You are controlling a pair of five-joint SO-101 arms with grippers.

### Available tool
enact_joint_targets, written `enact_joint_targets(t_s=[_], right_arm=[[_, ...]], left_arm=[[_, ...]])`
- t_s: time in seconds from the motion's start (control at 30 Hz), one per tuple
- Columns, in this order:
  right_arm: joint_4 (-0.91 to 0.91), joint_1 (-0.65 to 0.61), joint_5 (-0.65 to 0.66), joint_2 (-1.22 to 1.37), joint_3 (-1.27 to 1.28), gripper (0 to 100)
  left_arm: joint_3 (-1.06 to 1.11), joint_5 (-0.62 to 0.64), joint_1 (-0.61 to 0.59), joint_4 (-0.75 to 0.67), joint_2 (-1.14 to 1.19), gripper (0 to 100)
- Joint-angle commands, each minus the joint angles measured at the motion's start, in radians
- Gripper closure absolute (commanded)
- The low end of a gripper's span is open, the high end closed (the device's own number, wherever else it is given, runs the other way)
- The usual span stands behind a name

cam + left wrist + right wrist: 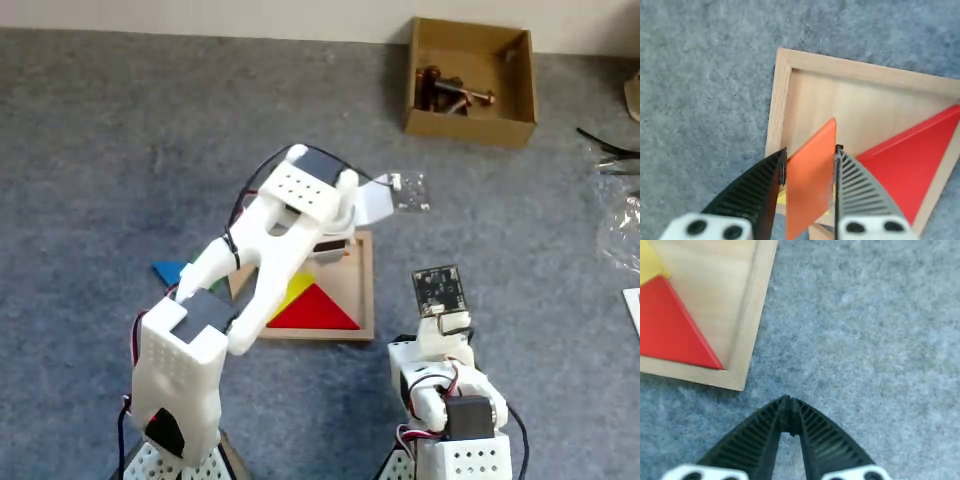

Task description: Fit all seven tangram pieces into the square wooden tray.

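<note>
Ribbed left gripper, flat orange piece

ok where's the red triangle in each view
high view: red triangle in the wooden tray, against its near rim
left wrist view: beside the orange piece in the left tool
right wrist view: in the tray corner, touching the yellow piece
shared landmark: the tray rim

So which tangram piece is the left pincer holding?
The orange piece, in the left pincer above the tray. The red piece and yellow piece lie inside it, the blue piece outside.
</note>
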Motion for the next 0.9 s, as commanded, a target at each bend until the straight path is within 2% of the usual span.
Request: enact_joint_targets(t_s=[0.0,0.87], right_arm=[[-0.018,-0.01,-0.008,-0.008,0.117,99.3],[-0.018,-0.01,-0.008,-0.008,0.117,99.3]], left_arm=[[-0.042,-0.008,-0.021,-0.005,-0.008,99],[0.016,-0.012,-0.013,-0.012,-0.008,99]])
